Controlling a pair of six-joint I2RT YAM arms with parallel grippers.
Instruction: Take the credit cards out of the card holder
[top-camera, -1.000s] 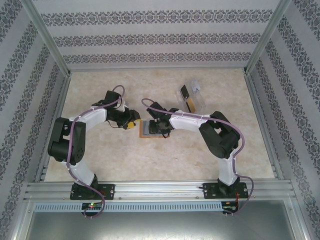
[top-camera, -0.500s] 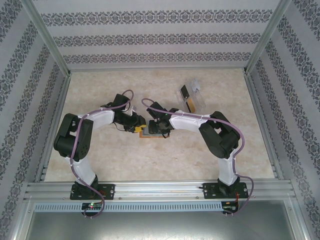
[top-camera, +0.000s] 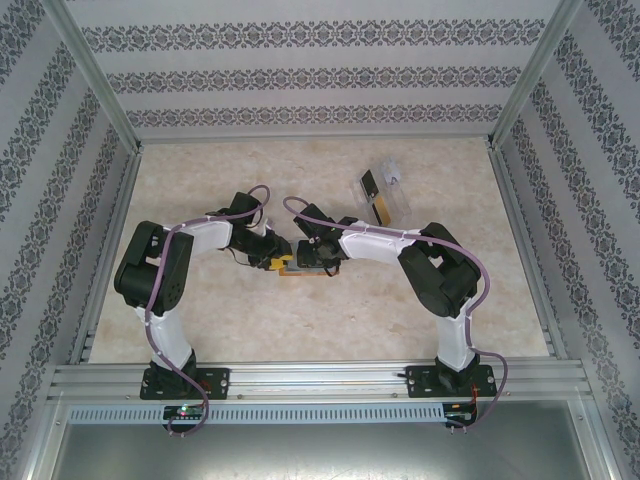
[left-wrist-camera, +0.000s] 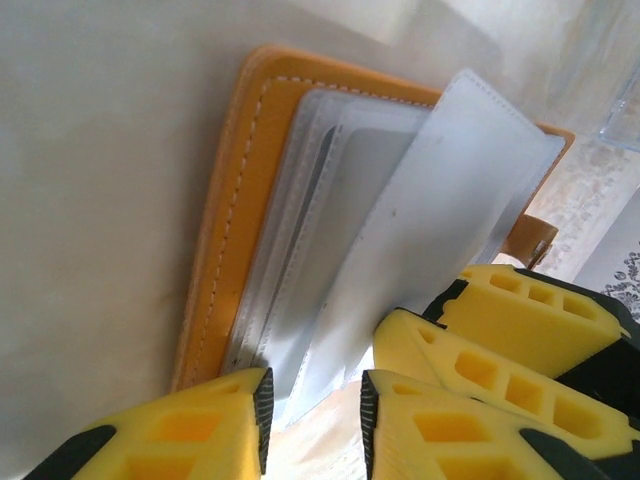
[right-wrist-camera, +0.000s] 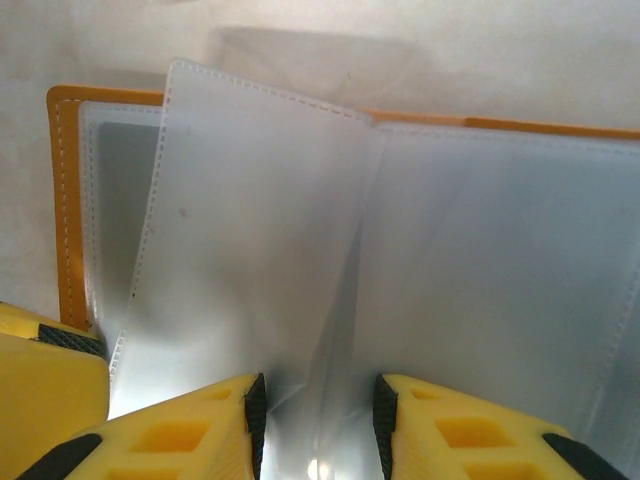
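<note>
Overhead, top view: card holder, orange, lying open on the surface near centre; left end effector at its left edge, right end effector over its right half. Left wrist view: left jaws narrowly apart, a corner of the clear pockets reaching between them, nothing clamped. Right wrist view: right jaws narrowly apart astride a raised pocket leaf, no grip evident

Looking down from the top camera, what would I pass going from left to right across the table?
Left arm's black elbow → left gripper → orange card holder → clear tray
</note>
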